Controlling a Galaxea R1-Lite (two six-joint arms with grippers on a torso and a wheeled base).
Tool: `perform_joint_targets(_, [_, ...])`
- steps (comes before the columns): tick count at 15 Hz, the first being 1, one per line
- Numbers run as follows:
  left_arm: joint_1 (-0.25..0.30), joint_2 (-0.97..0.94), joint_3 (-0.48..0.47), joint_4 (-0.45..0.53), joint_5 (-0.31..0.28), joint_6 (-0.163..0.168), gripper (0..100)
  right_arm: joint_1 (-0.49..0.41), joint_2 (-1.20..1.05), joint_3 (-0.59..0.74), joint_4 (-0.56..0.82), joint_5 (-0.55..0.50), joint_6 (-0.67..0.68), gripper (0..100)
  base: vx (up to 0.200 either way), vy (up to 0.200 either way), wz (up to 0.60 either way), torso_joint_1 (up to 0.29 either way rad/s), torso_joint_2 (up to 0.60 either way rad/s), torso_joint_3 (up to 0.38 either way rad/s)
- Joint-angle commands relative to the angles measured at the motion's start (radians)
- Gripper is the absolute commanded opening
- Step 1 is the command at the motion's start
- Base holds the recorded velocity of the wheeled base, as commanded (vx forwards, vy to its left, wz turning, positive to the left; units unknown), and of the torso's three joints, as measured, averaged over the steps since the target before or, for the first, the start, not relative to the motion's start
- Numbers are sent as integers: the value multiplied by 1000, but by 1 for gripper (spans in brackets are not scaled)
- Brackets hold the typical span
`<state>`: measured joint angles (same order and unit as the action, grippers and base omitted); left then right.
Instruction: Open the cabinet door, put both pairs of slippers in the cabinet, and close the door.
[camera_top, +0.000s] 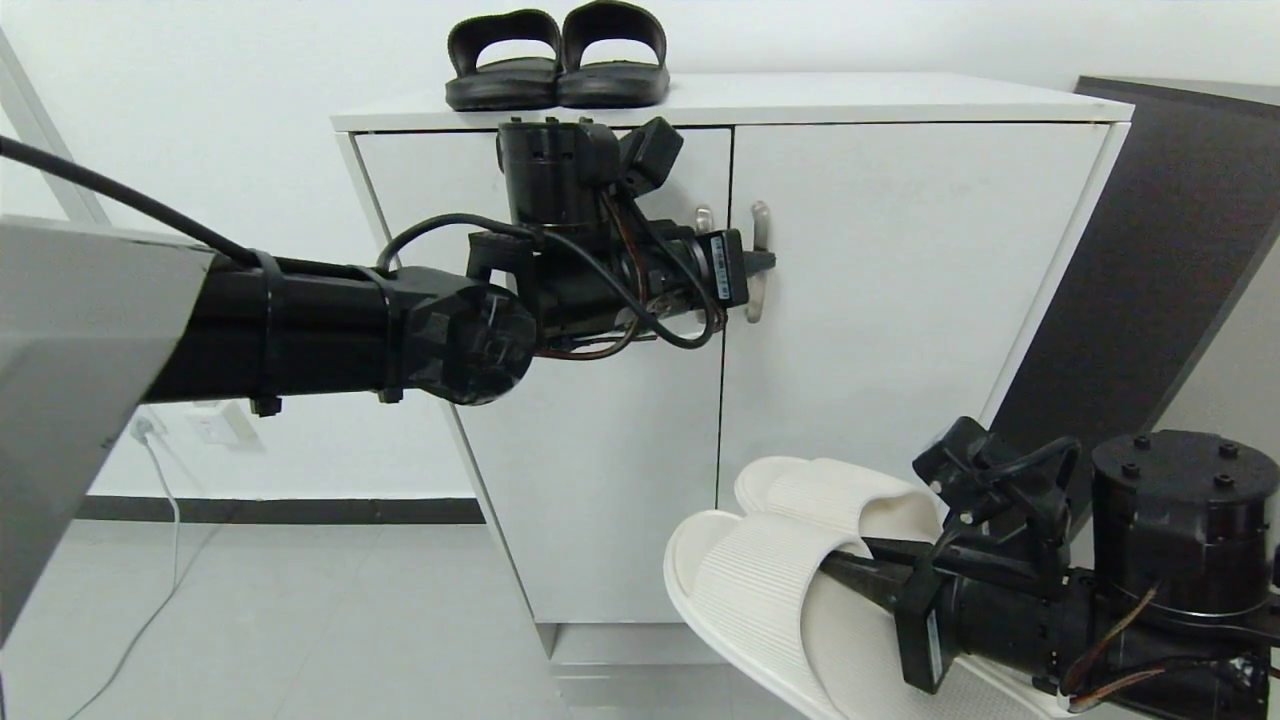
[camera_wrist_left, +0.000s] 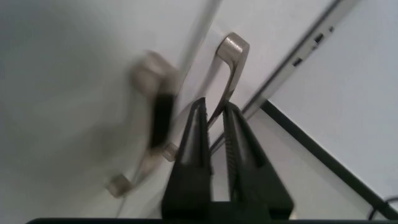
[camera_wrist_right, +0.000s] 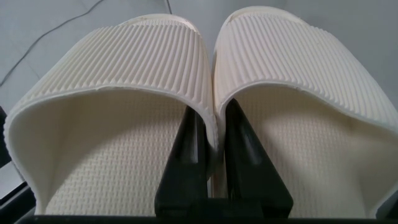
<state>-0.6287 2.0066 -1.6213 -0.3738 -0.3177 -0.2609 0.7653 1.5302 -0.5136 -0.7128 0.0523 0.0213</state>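
A white cabinet (camera_top: 900, 98) fills the middle of the head view. Its left door (camera_top: 600, 450) and right door (camera_top: 900, 350) are both flush and closed. On its top, at the upper centre of the frame, a pair of black slippers (camera_top: 557, 70) sits side by side with toes toward the wall.

The left arm comes in from the left edge and ends at the seam between the doors. The left gripper (camera_top: 765, 262) is at the right door handle (camera_top: 760, 225), partway down its length. In the left wrist view the fingers (camera_wrist_left: 239, 149) are drawn narrow and the curved metal handle runs down into the slim gap between them. The left door handle (camera_top: 703, 218) stands just beside it, partly hidden behind the wrist.

At the lower right of the head view, the right gripper (camera_wrist_right: 214, 115) holds the pair of white slippers (camera_top: 770, 590) off the floor (camera_top: 300, 620), in front of the cabinet's lower right door. In the right wrist view one finger sits inside each slipper, and they pinch the two adjoining ribbed straps together.

A dark panel (camera_top: 1150, 250) leans beside the cabinet at the right edge. At lower left, a cable (camera_top: 170, 560) hangs from a wall socket (camera_top: 215, 425).
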Motion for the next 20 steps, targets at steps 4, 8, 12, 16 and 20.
perform_joint_targets(4, [-43,-74,77,-7,-4,-3,0,6,-28,27,-1,72,0,0,0,0,0,0,0,0])
perform_joint_targets(8, [-75,-155,175,-17,-4,2,0,6,-81,56,1,159,-23,0,0,0,0,0,0,0])
perform_joint_targets(12, [-100,-238,281,-48,-4,12,0,22,-85,63,6,161,-23,0,0,0,0,0,0,0])
perform_joint_targets(16, [-94,-333,373,-57,-4,22,0,46,-96,70,7,159,-23,0,0,0,0,0,0,0])
perform_joint_targets(20, [-45,-330,365,-59,-11,12,0,69,-94,78,7,155,-23,0,0,0,0,0,0,0])
